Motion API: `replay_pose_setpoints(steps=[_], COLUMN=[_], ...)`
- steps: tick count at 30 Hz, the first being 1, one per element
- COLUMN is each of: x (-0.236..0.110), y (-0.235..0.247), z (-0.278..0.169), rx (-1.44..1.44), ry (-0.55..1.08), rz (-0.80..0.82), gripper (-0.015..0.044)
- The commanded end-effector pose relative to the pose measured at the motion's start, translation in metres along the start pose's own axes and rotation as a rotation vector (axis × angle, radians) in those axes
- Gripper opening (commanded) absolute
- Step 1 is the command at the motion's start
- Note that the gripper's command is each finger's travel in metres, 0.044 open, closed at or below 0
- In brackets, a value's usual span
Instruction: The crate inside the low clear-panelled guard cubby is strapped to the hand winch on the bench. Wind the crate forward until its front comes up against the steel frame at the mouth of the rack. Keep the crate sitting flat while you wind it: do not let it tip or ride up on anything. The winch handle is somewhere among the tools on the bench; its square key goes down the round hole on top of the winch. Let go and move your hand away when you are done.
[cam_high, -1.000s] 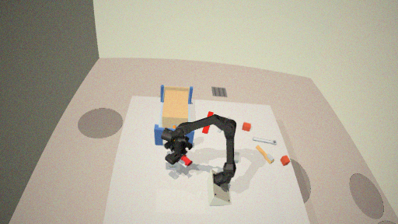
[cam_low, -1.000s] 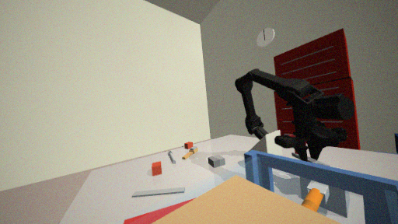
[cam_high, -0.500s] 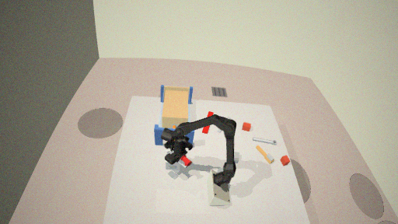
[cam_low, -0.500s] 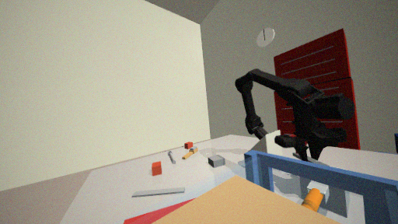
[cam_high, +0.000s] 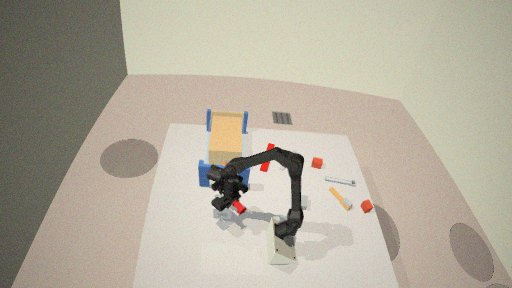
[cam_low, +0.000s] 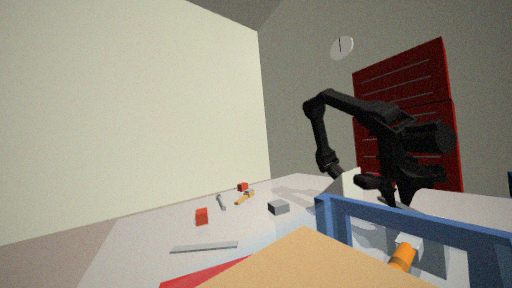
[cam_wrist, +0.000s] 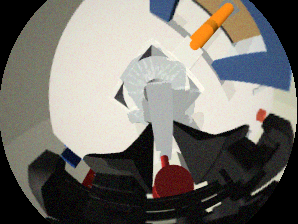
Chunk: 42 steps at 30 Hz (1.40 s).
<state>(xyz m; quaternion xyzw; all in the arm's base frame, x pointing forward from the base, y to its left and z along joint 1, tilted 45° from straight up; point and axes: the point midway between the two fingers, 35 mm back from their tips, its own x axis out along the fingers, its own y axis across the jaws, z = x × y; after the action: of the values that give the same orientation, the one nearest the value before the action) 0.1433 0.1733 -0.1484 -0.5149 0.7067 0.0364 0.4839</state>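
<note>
Hand: your hand (cam_wrist: 161, 175) is clamped on the winch handle (cam_wrist: 158, 117) by its red knob (cam_wrist: 172, 181).
Winch: pale drum (cam_wrist: 154, 78) at 12 o'clock from your hand, on the tabletop (cam_high: 175, 235).
Handle axis: long bar runs 6 to 12, far end over the winch.
Crate: tan crate (cam_high: 225, 136) in the blue steel frame (cam_high: 203, 172), farther at 1 o'clock; short orange cylinder at its near end.

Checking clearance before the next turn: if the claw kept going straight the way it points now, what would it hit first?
The claw points down, shut on the grey winch handle. Straight ahead lies the pale winch, where the handle's far end appears to sit, then the bench. Depth is hard to judge.
</note>
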Motion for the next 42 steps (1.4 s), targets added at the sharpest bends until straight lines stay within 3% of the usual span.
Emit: replay_pose_setpoints(steps=[1,42], x=[0.0041,0.0039], y=[0.0015,0.0024], z=[0.0001,0.0003], rx=[0.016,0.040], ry=[0.004,0.003], rz=[0.006,0.008], gripper=[0.0000,0.0000])
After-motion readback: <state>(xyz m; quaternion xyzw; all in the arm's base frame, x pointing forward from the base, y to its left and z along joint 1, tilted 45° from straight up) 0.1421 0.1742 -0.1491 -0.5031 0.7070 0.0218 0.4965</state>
